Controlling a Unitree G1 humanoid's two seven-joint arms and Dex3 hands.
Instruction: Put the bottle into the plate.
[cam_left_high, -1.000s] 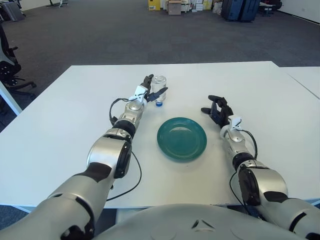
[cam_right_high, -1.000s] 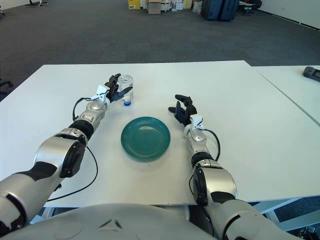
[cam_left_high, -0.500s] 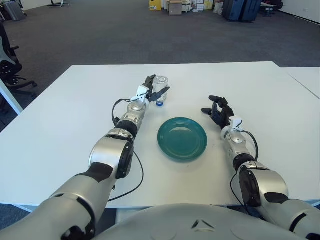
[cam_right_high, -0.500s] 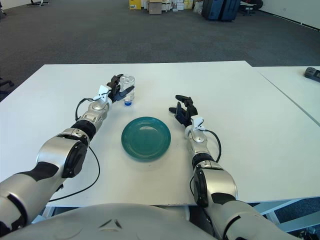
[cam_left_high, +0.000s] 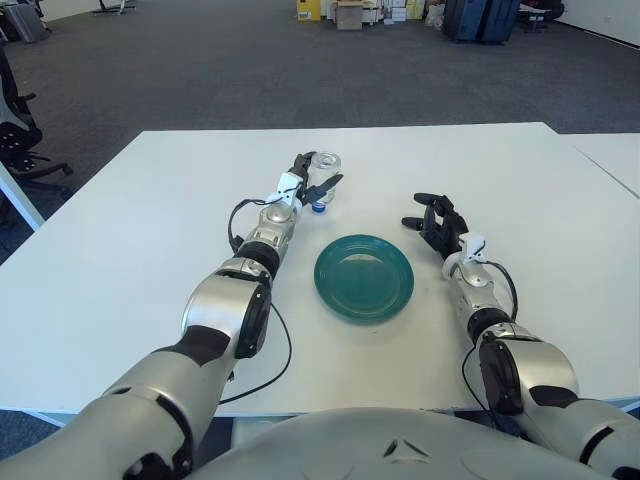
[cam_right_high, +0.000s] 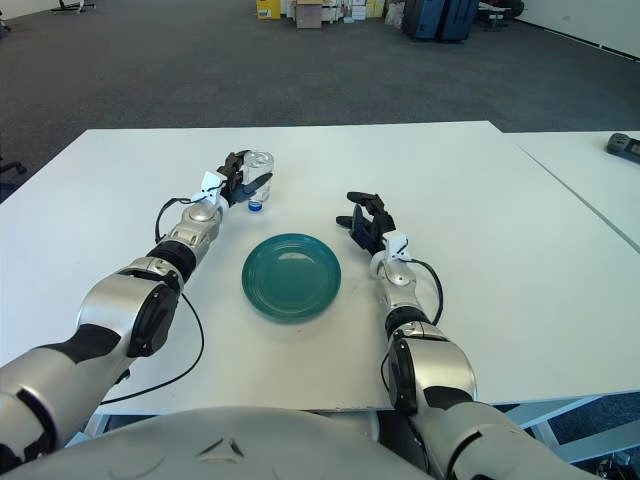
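Note:
A clear plastic bottle (cam_left_high: 321, 172) stands upside down on its blue cap (cam_left_high: 318, 207) on the white table (cam_left_high: 130, 230), behind and left of the green plate (cam_left_high: 364, 276). My left hand (cam_left_high: 308, 180) reaches out to the bottle, with fingers on both sides of its body, closing around it. The plate holds nothing. My right hand (cam_left_high: 432, 220) rests on the table just right of the plate, its fingers relaxed and holding nothing.
A second white table (cam_right_high: 590, 170) adjoins on the right, with a small black device (cam_right_high: 625, 146) on it. An office chair (cam_left_high: 15, 130) stands off the far left corner. Boxes and suitcases stand far back on the carpet.
My left hand has shifted slightly right, closing in around the bottle, which stays standing on its cap. The right hand and the plate have not moved.

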